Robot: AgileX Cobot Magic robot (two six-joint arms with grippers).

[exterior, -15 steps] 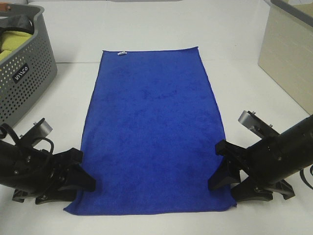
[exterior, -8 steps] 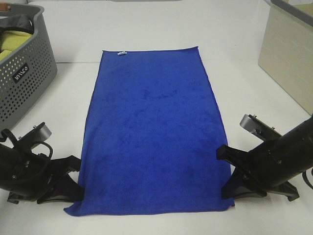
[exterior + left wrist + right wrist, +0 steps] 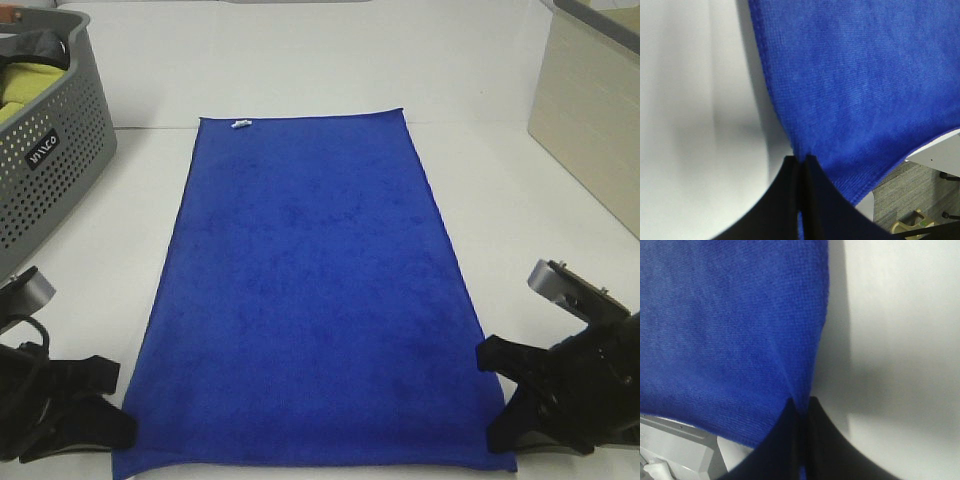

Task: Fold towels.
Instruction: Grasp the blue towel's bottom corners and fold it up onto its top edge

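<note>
A blue towel [image 3: 310,290] lies flat and lengthwise on the white table, with a small white tag [image 3: 239,125] at its far left corner. My left gripper [image 3: 122,428] is shut on the towel's near left corner. In the left wrist view the left gripper [image 3: 801,165] pinches the towel's edge [image 3: 850,100]. My right gripper [image 3: 490,400] is shut on the near right corner. In the right wrist view the right gripper [image 3: 801,407] clamps the towel's edge [image 3: 735,325].
A grey perforated laundry basket [image 3: 50,150] holding yellow-green cloth [image 3: 22,88] stands at the far left. A beige box [image 3: 590,110] stands at the far right. The near table edge lies just below the towel's near hem.
Both grippers have pulled back toward the near table edge, holding the near corners. The whole towel has slid toward the near edge with them.
</note>
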